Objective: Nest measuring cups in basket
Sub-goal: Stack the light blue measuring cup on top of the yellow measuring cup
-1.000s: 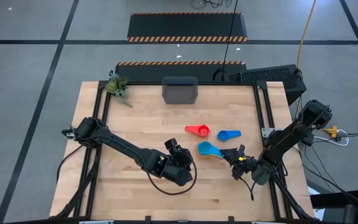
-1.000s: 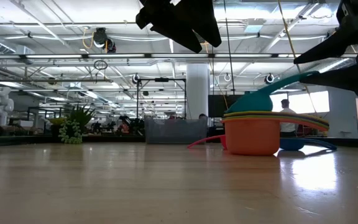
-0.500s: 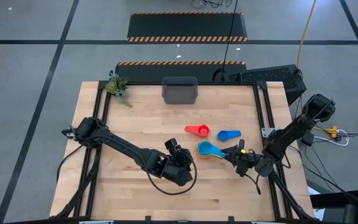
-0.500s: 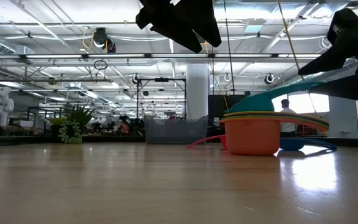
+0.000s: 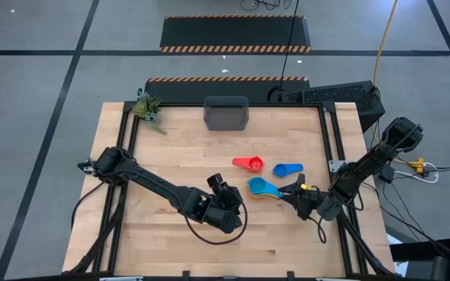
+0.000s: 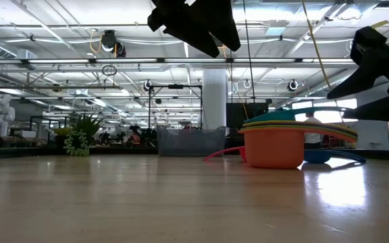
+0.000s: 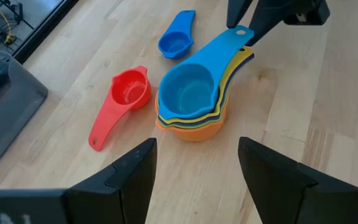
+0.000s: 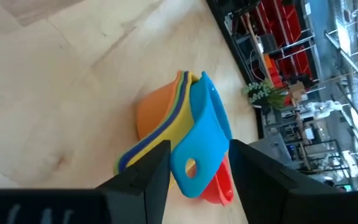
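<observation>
The left gripper hovers above the desk near its middle, jaws released and empty. Just beside it stands a nested stack of measuring cups, cyan on top, orange at the bottom. The right gripper waits at the stack's handles, jaws apart, grasping nothing. Farther off lie the red cup and blue cup, and at the far edge the basket

Nested cup stack mid-table — red, blue loose.
</observation>
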Controlling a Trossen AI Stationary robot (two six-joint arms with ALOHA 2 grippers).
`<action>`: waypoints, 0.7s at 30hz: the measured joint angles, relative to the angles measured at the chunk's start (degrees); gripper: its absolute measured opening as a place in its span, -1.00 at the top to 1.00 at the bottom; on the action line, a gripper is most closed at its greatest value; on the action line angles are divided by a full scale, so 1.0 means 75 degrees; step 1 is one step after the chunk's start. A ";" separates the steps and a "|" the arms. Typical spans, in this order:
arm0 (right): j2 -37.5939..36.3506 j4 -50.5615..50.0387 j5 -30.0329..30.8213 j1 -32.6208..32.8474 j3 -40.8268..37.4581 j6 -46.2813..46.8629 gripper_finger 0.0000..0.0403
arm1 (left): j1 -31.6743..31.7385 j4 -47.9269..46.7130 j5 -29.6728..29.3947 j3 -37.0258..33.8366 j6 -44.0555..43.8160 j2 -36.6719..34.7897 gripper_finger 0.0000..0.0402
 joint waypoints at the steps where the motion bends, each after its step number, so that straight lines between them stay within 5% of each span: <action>1: -0.0001 -0.0015 -0.0022 0.0000 0.0000 0.0080 0.22 | 0.0000 0.0000 0.0000 0.0000 0.0015 0.0000 -0.14; 21: -0.0001 -0.0847 -0.0180 0.0017 0.0000 0.1160 0.22 | 0.0001 0.0000 -0.0003 0.0000 0.0041 0.0000 -0.14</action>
